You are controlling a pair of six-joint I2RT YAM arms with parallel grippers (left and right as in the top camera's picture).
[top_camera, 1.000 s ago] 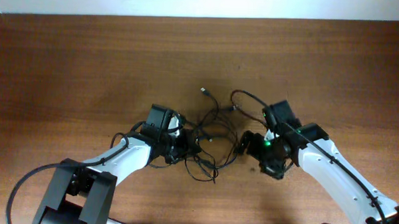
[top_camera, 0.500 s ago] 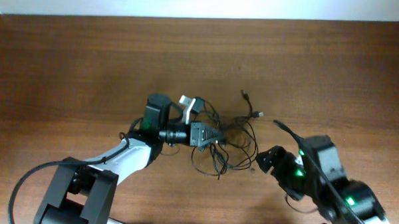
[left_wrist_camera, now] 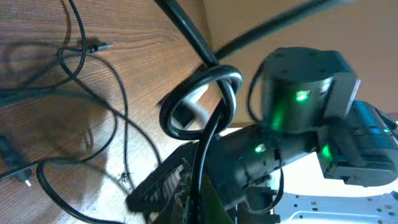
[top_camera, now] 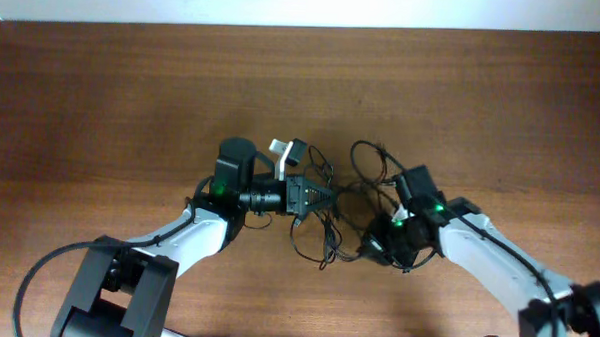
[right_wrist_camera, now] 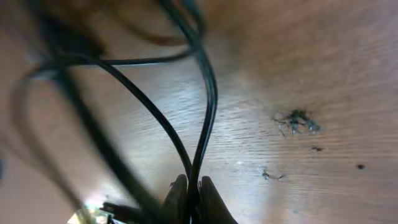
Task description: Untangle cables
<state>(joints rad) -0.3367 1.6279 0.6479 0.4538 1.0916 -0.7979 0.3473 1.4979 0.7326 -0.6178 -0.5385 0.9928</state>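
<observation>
The cables lie in a loose black tangle on the table, about midway across it and a little toward the near side, right between the two arms. The left gripper reaches in from the left with its claw closed. In its own wrist view a strand rises off the wood in a raised loop and runs straight down toward the claw, so I judge it is pinching that strand. The fingertips themselves are in sight at the bottom edge there.

The right gripper comes in from the right, low over the wood, with its two fingers squeezed together on a pair of strands that fan apart just beyond the tips. Each arm seems to hold one side of the knot so the strands can be drawn apart (one anchors, the other pulls, I would guess). Several loops spill toward the near edge, and one arcs toward the far side by the right arm, so the tangle looks far from sorted.

A dark scuff marks the wood just right of the pinched strands. Green lights glow on the right arm. I can read no brand, label or writing anywhere on the cables or on either arm.
</observation>
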